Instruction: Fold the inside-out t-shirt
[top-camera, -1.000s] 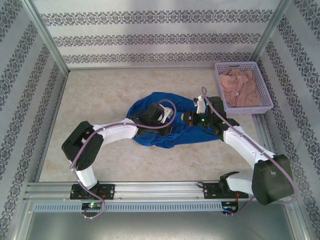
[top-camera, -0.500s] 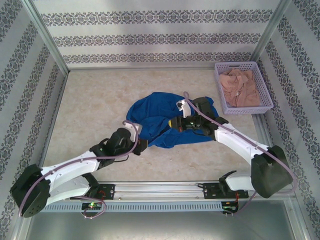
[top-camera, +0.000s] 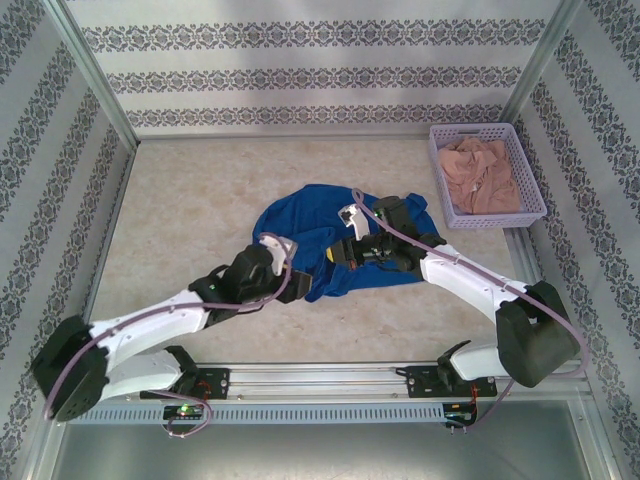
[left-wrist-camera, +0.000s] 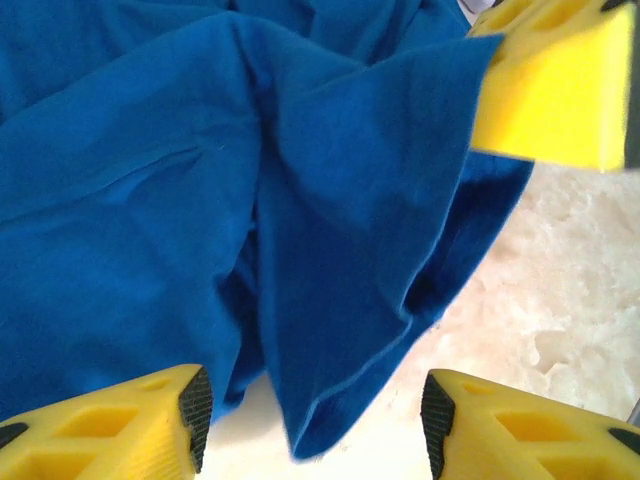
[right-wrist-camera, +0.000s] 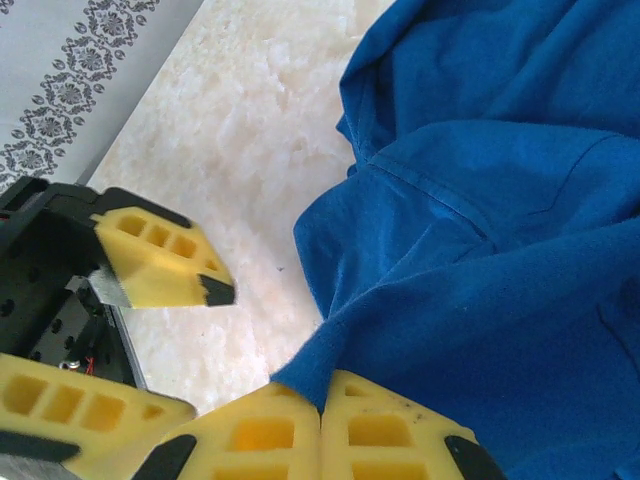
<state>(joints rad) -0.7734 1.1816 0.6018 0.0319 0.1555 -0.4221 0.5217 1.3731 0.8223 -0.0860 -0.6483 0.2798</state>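
– Looking at the t-shirt (top-camera: 300, 215), where does it lie from the jaws?
– Bunched in the middle of the table (top-camera: 200, 180); the right gripper (right-wrist-camera: 322, 395) is clamped tight on a corner, holding it raised; that hanging fold sits just ahead of the left gripper (left-wrist-camera: 315, 410), jaws parted and empty
– So the left arm is nearer the loose edge?
– I'd judge so

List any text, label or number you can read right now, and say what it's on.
None readable.
The t-shirt shows plain blue cloth, with no legible tag or print in either wrist view or from above.
The basket carries no label.
The wall bands are ornament, not lettering.
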